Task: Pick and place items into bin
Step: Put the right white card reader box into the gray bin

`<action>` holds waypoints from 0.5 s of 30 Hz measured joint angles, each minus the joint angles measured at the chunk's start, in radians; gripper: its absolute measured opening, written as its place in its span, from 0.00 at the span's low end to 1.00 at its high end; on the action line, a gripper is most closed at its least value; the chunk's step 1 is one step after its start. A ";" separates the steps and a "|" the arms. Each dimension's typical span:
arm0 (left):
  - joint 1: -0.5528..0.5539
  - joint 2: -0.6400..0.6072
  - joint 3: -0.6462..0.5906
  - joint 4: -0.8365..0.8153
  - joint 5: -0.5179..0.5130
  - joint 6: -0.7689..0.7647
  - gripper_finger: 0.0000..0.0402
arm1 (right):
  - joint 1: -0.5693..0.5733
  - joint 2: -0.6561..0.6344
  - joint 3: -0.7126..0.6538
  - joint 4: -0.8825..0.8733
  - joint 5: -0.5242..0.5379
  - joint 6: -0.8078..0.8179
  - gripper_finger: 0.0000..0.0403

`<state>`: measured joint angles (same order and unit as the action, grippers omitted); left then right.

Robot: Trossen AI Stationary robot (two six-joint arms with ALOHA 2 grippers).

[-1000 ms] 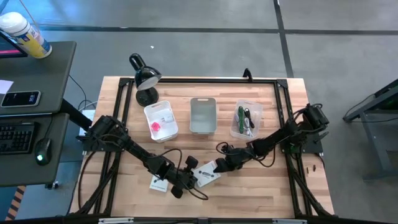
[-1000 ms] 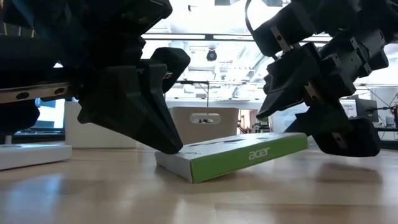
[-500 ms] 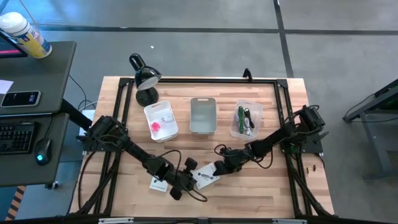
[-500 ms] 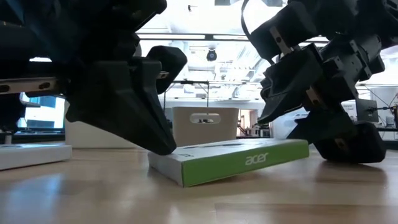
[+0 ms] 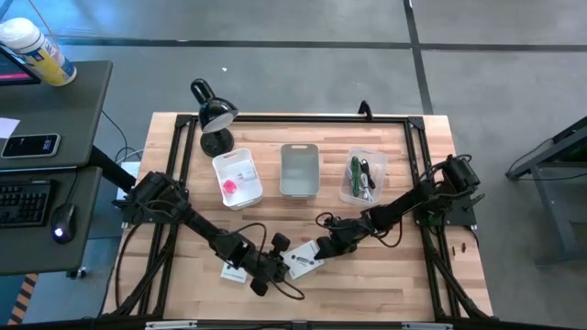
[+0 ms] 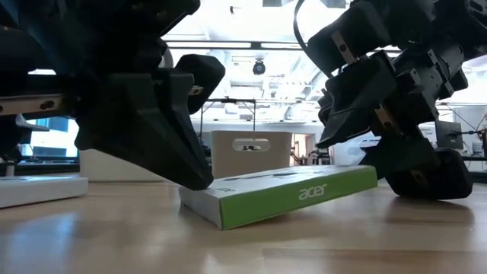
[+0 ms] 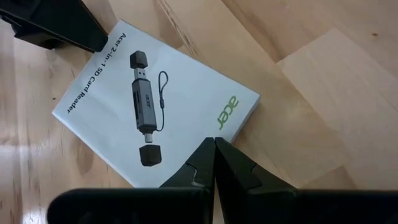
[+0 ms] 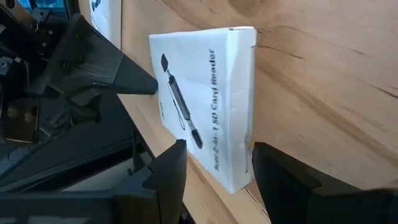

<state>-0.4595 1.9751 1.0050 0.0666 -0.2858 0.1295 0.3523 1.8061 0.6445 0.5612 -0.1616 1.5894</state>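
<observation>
A white flat packet (image 5: 303, 262) printed with a dark card reader lies near the table's front, between my two grippers. My left gripper (image 5: 280, 261) is shut, its tips on the packet's end nearer the left arm. My right gripper (image 5: 319, 250) is open and turned on its side, its fingers above and below the packet's other end (image 8: 233, 177). A second white packet (image 5: 233, 272) lies flat on the table under the left arm. At the far side stand a white bin (image 5: 220, 165) with a pink cube, a grey bin (image 5: 299, 147) and a clear bin (image 5: 347, 191) with cords. My left gripper presses its shut fingertips (image 7: 214, 149) onto the top edge of the packet's end beside the logo (image 7: 227, 113). They slant down from the table's left. That end (image 6: 190, 199) sits on the table. My right gripper's lower finger (image 8: 280, 177) lies against the underside of the packet's other end (image 8: 247, 158), coming level from the table's right. That end (image 6: 365, 179) is slightly raised. The upper finger (image 8: 168, 177) stands clear of the printed face.
A black desk lamp (image 5: 213, 115) stands at the far left corner of the table. A black frame rail (image 5: 303, 117) runs along the far edge. Bare wood lies in front of the bins and to the right of the packet.
The packet has slid a little toward the table's left and lies flatter: its raised end at my right gripper has sunk. My left gripper's shut tips have stayed on its other end and gone left with it.
</observation>
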 joint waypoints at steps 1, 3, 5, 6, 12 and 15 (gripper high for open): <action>-0.001 0.000 0.000 0.000 -0.004 0.000 0.00 | 0.000 0.000 0.000 -0.001 0.000 0.000 0.43; -0.006 0.000 0.000 0.000 -0.007 -0.004 0.00 | 0.000 0.000 -0.001 0.000 -0.001 0.002 0.43; -0.008 0.001 -0.001 0.002 -0.016 -0.004 0.00 | 0.000 0.000 -0.001 0.001 -0.001 0.003 0.43; -0.012 0.001 -0.001 0.002 -0.019 -0.006 0.00 | 0.000 0.000 -0.002 0.002 -0.001 0.003 0.43; -0.027 0.002 -0.001 0.004 -0.031 -0.008 0.00 | 0.001 0.000 -0.006 0.029 0.019 0.008 0.43; -0.031 0.002 -0.001 0.003 -0.030 -0.012 0.00 | 0.002 0.000 -0.006 0.038 0.038 0.011 0.41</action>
<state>-0.4904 1.9770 1.0039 0.0697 -0.3153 0.1173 0.3538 1.8065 0.6381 0.5992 -0.1239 1.6001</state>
